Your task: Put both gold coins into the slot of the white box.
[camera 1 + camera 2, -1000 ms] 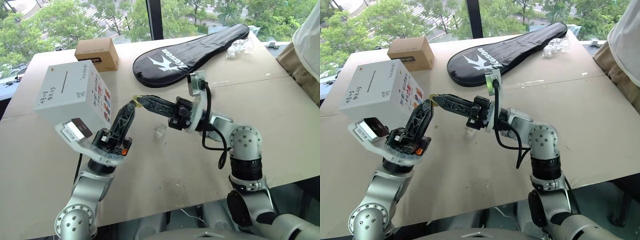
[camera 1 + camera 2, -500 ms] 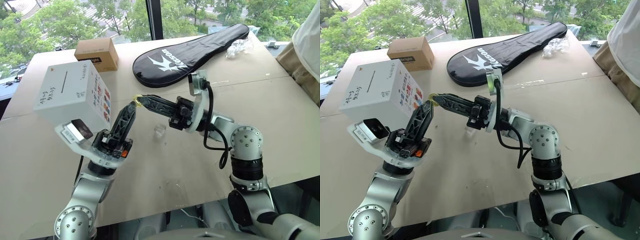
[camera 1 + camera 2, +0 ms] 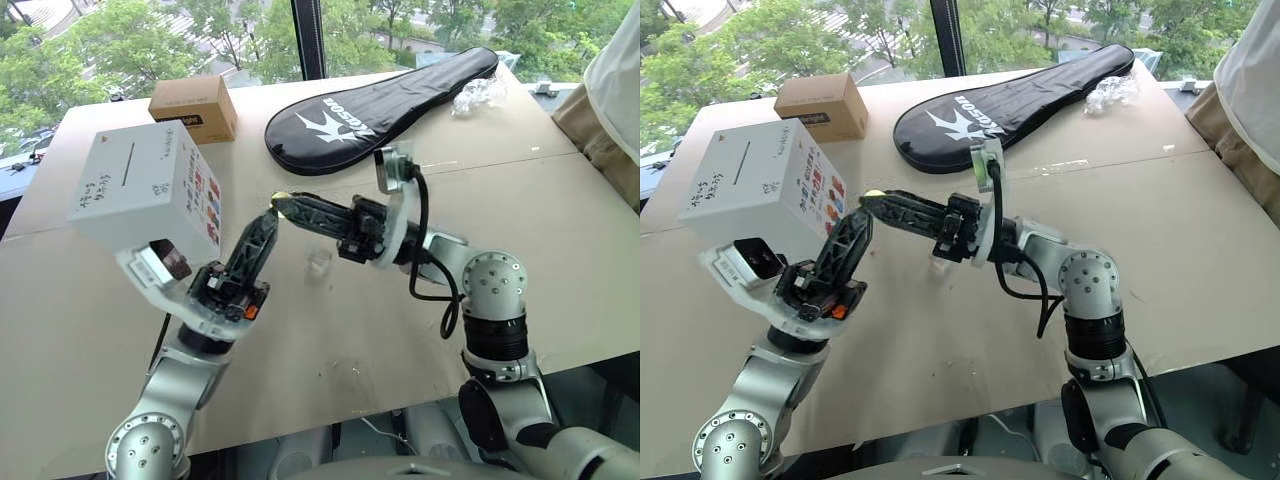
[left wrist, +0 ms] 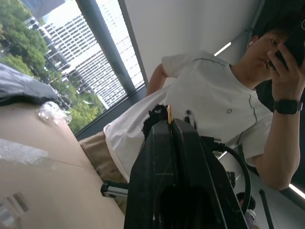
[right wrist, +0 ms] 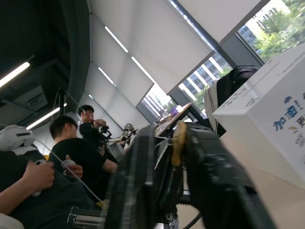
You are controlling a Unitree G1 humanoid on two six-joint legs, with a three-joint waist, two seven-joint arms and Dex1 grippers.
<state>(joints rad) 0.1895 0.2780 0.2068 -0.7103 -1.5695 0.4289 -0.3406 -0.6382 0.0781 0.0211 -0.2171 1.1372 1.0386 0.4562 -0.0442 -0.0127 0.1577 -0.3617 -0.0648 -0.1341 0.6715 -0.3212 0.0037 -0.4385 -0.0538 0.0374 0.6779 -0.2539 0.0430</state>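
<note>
The right pincer reaches level across the middle toward the robot's left, its fingers apart. Its own wrist view shows the gap between them, with a gold coin standing on edge against the inner face of one finger and clear of the other. In the head views that coin is just a yellow speck at the pincer's tip. The left pincer slants up from below with its fingers pressed together, its tip just under the right one's. Its wrist view shows a thin upright gold sliver right above the closed tips; whether it is nipped between them or lies beyond, I cannot tell. Below the two pincers a small clear casing lies on the surface; I cannot tell if a coin is in it. To the robot's left stands the white box, stickers on the side facing the pincers. The slot is on its top face, its long axis running from near to far, with nothing in it visible. The right wrist view catches the box's side with blue writing. Farther back lie a brown cardboard box, a black racket cover and a wad of clear film. A person in a white shirt stands at the surface's right edge.
</note>
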